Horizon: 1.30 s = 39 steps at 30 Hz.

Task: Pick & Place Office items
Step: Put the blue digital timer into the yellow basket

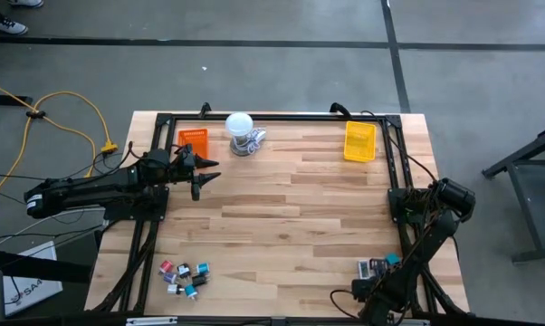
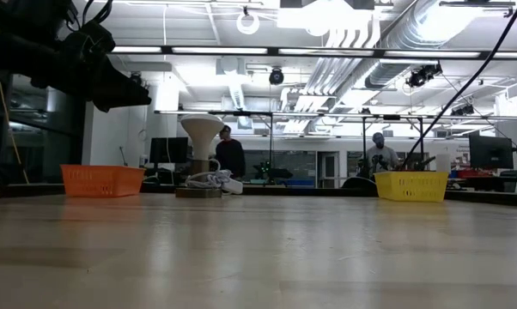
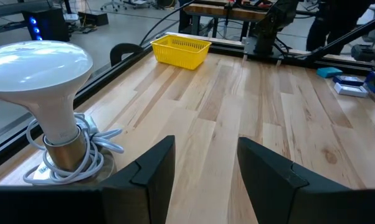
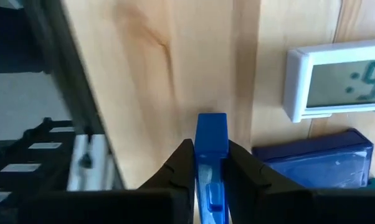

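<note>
My right gripper [image 4: 210, 154] is at the table's near right corner [image 1: 374, 282], shut on a narrow bright blue piece. Beside it lie a grey-white block with a number display [image 4: 337, 81] and a dark blue flat block [image 4: 315, 163]; they belong to the office items there [image 1: 378, 266]. A second cluster of small red, teal, black and white bits [image 1: 184, 276] lies on the table near its near left corner. My left gripper [image 3: 203, 146] is open and hovers above the table by the orange tray [image 1: 193, 139], touching nothing [image 1: 207, 172]. My right gripper pinches the narrow blue piece [image 4: 211, 134] between its two fingers, which lie along its length. The piece's free end sticks out past the fingertips [image 4: 186, 149], over the wood. Whether it is lifted clear of the table, I cannot tell.
A white round-topped object with a coiled cord at its base [image 1: 241, 133] stands near the far edge. The yellow tray [image 1: 360, 141] sits at the far right, and a black frame [image 1: 395, 163] runs along the table's edges. People stand in the room behind [image 2: 231, 154].
</note>
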Motion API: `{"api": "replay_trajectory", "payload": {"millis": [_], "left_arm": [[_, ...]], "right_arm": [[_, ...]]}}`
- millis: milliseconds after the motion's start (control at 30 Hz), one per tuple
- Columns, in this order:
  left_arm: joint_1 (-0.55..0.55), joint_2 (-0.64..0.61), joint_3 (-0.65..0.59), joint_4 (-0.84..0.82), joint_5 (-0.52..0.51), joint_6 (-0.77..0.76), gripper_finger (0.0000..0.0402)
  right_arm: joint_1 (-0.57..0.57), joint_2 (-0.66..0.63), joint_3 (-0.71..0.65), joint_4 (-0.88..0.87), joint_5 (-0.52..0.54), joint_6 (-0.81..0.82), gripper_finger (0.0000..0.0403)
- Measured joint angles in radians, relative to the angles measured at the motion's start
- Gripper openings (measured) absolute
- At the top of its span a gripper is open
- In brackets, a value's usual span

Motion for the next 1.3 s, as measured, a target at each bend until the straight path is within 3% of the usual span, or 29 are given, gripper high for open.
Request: {"api": "replay_trajectory", "payload": {"millis": [233, 433, 800, 1300], "left_arm": [[0.000, 0.000, 0.000, 0.000, 0.000, 0.000, 0.0167], [0.000, 0.000, 0.000, 0.000, 0.000, 0.000, 0.0167], [0.000, 0.000, 0.000, 0.000, 0.000, 0.000, 0.0167], [0.000, 0.000, 0.000, 0.000, 0.000, 0.000, 0.0167]], "right_arm": [[-0.058, -0.042, 0.087, -0.084, 0.039, -0.030, 0.0046], [-0.202, -0.125, 0.099, -0.147, 0.143, -0.109, 0.0047], [-0.686, -0.196, 0.099, -0.285, 0.279, -0.441, 0.0049], [-1.367, -0.220, 0.099, -0.228, 0.283, -0.842, 0.0050]]}}
